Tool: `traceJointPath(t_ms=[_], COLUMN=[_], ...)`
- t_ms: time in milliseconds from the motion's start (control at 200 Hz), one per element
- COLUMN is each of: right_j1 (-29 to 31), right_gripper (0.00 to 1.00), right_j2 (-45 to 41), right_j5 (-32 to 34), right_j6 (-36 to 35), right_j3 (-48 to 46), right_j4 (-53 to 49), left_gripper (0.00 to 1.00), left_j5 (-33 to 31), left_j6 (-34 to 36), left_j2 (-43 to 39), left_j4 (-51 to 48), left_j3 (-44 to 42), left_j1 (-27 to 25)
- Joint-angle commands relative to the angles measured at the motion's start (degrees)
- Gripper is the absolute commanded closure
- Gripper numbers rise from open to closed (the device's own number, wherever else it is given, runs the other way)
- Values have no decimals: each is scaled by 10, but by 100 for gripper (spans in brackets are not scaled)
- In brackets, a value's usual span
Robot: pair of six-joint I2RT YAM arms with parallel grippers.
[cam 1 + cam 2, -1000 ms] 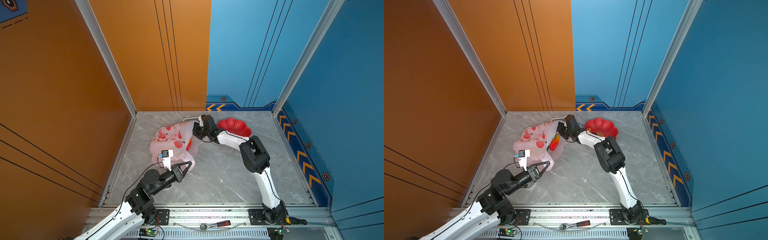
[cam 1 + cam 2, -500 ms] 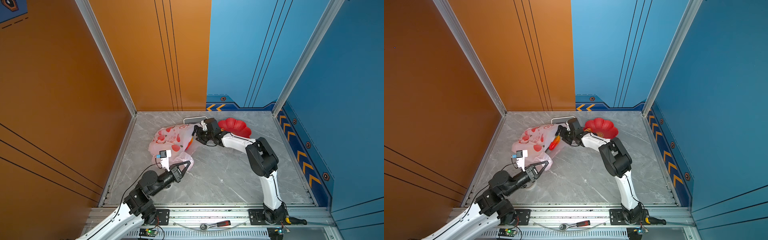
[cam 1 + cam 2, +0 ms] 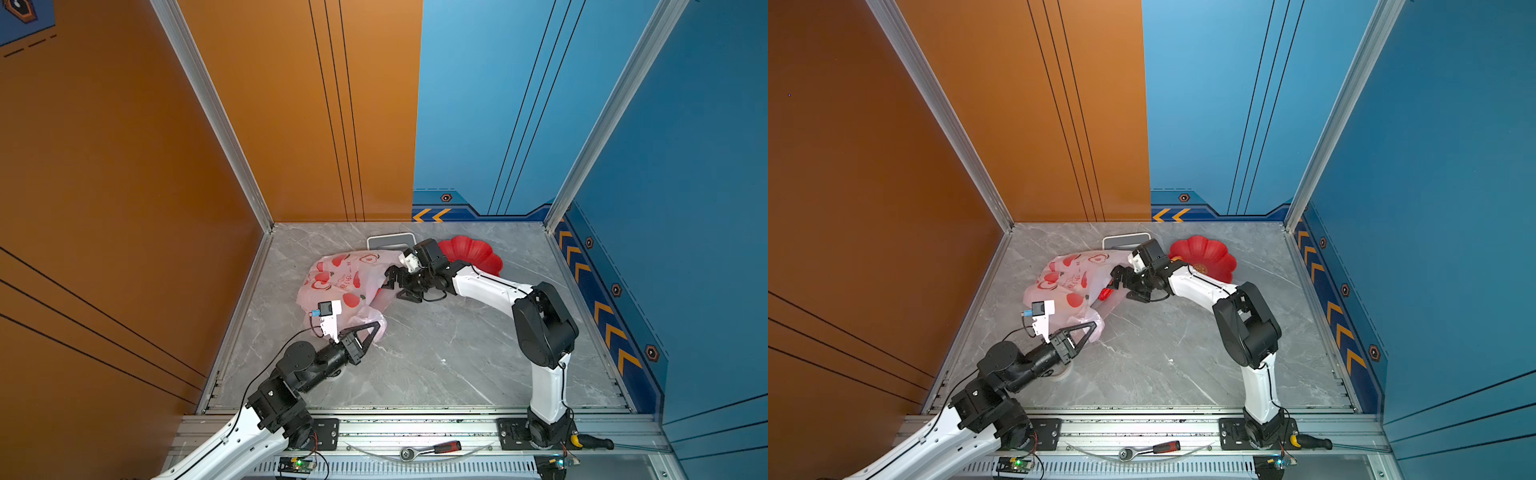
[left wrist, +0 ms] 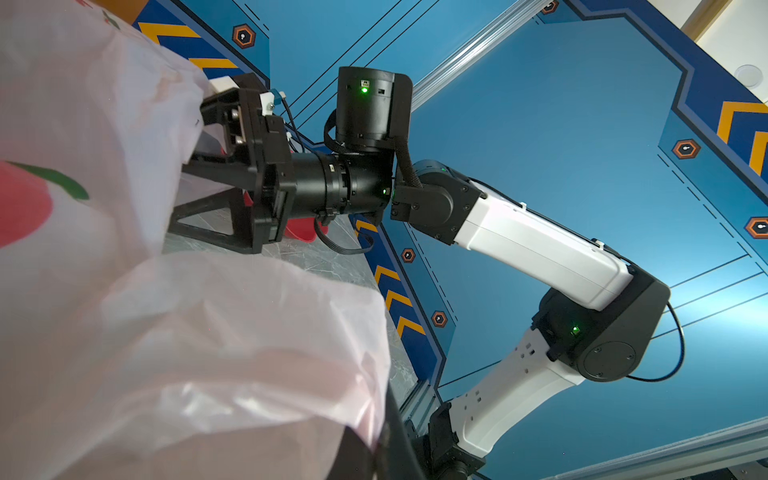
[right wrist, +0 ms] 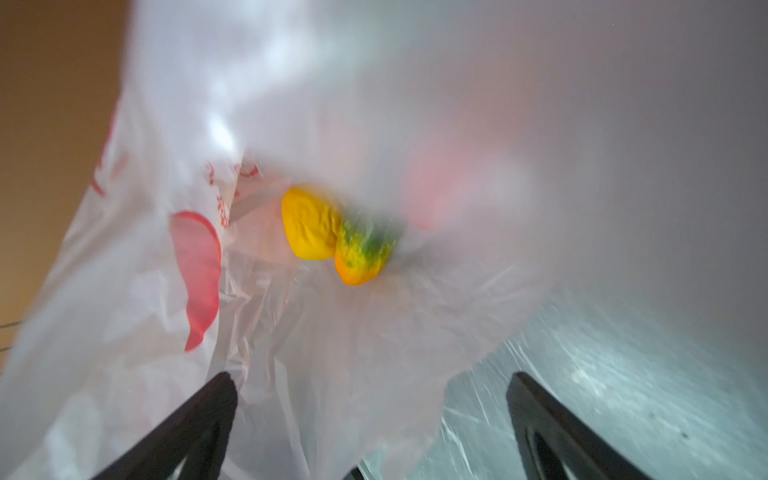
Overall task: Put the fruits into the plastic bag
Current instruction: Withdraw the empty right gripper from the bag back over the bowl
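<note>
The plastic bag (image 3: 345,278) (image 3: 1067,282), pale pink with red apple prints, lies crumpled at the middle left of the floor. My left gripper (image 3: 376,328) (image 3: 1094,328) is shut on the bag's near edge; in the left wrist view the film (image 4: 187,332) covers the jaws. My right gripper (image 3: 392,282) (image 3: 1119,282) (image 5: 372,386) stands open at the bag's mouth, with loose film between its fingers. Two fruits show inside the bag, a yellow one (image 5: 309,224) and a green-yellow one (image 5: 361,253). A red fruit (image 3: 1105,294) lies at the mouth.
A red flower-shaped dish (image 3: 473,253) (image 3: 1204,257) sits behind the right forearm. A white-and-grey tray lies behind the bag near the back wall. A ratchet wrench (image 3: 432,449) rests on the front rail. Walls close in three sides.
My right gripper has moved toward the front along the bag's mouth, its elbow swinging right, uncovering the tray. The left gripper has kept its hold in the same place.
</note>
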Motion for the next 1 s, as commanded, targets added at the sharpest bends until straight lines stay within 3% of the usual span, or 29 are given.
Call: traceJointPath(t_ms=[0,330,436,566,756,996], right_j1=[1,2,-3,-30,-104,-202], right_gripper=[0,0,0,0,0,0], right_j2=[-50,-141,-168,-197,-199,-148], right_j5=[18,241,337,400,386,258], right_j6=[-96,-240,-264,-276,-269,-225], right_j3=[-5,20,30,29,45,43], right_j4=[-140,-360,-389,-393,-376,-305], left_gripper=[100,100,100,100,100,100], left_j5=[-12,-14,-14,-19,-24,-26], left_j6=[1,2,3,2,3,7], left_j2=[-3,2,6,5,0,-2], left_j4=[0,1,1,-2,-23,-36], left_j3=[-8,-7,-5,-3,2,7], left_j1=[-8,-8,-8,-9,-9,-9])
